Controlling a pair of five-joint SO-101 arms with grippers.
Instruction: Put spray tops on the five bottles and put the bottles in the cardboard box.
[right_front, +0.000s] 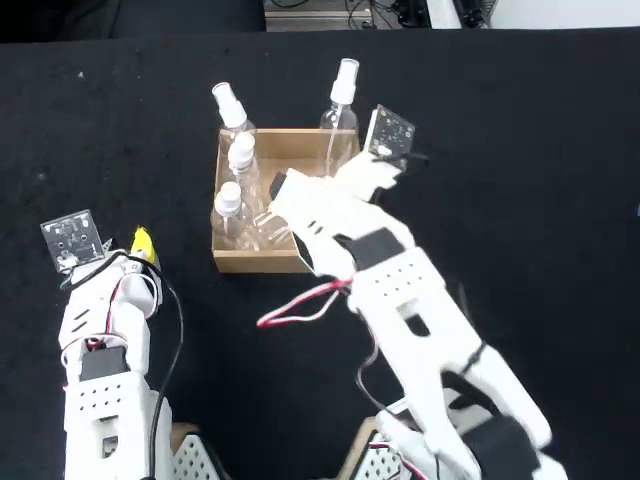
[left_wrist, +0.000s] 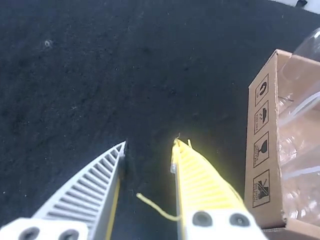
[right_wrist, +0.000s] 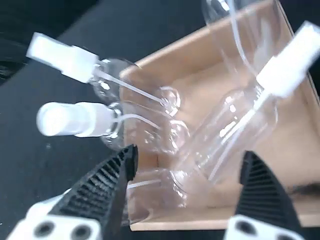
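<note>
Boxing step, seemingly near end. Right gripper (right_wrist: 191, 155) jaws released, astride tilted bottle (right_wrist: 235, 120) in cardboard box (right_front: 255, 262). Left gripper (left_wrist: 150, 144) jaws apart, empty, at box's 8 o'clock. Next: lift right arm clear.

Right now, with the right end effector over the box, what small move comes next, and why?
Probably lift the right end effector straight up, clear of the box. It is open, straddling a tilted bottle that leans inside the box with its spray top on, so the drop looks done. Leaving sideways could knock the bottle.
</note>
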